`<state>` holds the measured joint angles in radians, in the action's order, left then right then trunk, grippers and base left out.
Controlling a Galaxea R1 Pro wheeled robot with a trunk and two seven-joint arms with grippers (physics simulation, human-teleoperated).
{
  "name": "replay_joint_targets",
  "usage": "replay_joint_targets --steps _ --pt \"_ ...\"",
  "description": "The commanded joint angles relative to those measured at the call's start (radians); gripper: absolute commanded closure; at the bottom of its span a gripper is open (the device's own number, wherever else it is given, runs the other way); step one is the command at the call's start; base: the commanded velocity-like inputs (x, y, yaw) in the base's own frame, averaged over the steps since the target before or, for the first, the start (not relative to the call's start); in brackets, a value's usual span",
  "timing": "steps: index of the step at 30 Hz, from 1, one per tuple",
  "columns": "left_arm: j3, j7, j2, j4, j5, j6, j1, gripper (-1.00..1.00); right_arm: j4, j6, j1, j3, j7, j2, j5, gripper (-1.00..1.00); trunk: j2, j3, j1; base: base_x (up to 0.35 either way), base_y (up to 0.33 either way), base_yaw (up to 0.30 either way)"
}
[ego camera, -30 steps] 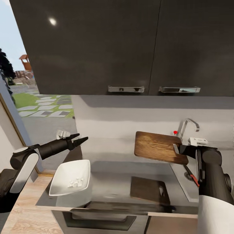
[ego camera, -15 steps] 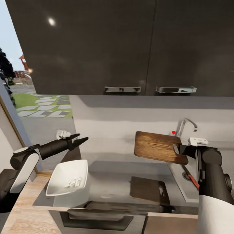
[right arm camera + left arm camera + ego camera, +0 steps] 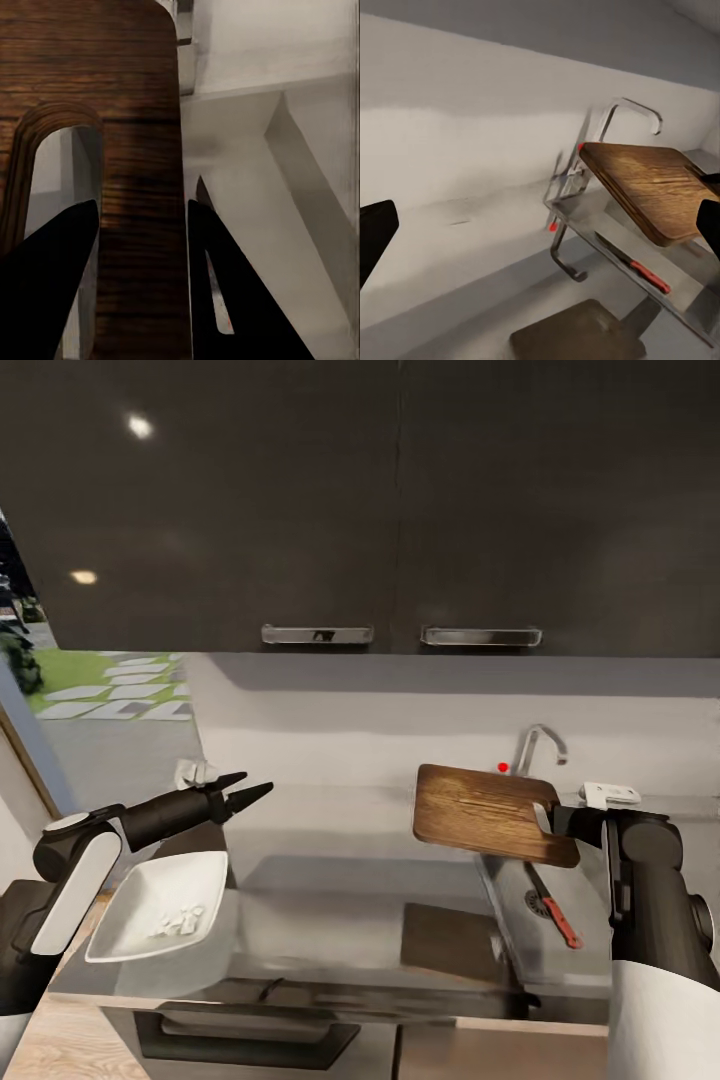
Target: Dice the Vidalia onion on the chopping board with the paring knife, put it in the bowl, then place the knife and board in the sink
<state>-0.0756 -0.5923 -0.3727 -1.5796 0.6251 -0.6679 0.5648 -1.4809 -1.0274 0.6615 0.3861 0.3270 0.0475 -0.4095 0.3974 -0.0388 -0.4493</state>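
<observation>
The dark brown wooden chopping board [image 3: 487, 812] was held clamped at its handle edge by the right gripper [image 3: 545, 820] above the steel sink [image 3: 590, 950]; the left gripper [image 3: 248, 788] was parted, well apart

We find no readable text, label, brand or number on anything here. The nearest thing to a sign is a plain red dot [image 3: 503, 767] beside the tap [image 3: 535, 745], at the sink's back edge.

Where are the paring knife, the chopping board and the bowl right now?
paring knife [image 3: 562, 923]: head view, red handle.
chopping board [image 3: 480, 812]: head view, middle of its wooden face.
bowl [image 3: 140, 880]: head view, bare inner wall.
</observation>
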Motion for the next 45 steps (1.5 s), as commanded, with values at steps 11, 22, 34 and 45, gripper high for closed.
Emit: replay_joint_targets --steps 11,22,34,45 --pt "-0.003 0.002 -0.001 0.0 0.007 -0.007 0.001 -1.0 -0.001 -0.003 0.001 0.001 0.011 0.0 -0.006 1.0 0.003 -0.002 -0.001 0.0 -0.134 0.0" --pt "-0.003 0.002 -0.001 0.0 0.007 -0.007 0.001 -1.0 -0.001 -0.003 0.001 0.001 0.011 0.0 -0.006 1.0 0.003 -0.002 -0.001 0.0 -0.003 -0.035" --pt "-0.003 0.002 -0.001 0.0 0.007 -0.006 0.001 -1.0 -0.001 -0.003 0.001 0.001 0.011 -0.001 -0.006 1.0 0.003 -0.002 -0.001 0.0 -0.132 -0.236" --pt "-0.003 0.002 -0.001 0.0 0.007 -0.006 0.001 -1.0 0.027 -0.003 0.001 -0.026 -0.034 -0.01 -0.005 1.0 0.003 -0.002 -0.001 0.0 -0.02 -0.007"
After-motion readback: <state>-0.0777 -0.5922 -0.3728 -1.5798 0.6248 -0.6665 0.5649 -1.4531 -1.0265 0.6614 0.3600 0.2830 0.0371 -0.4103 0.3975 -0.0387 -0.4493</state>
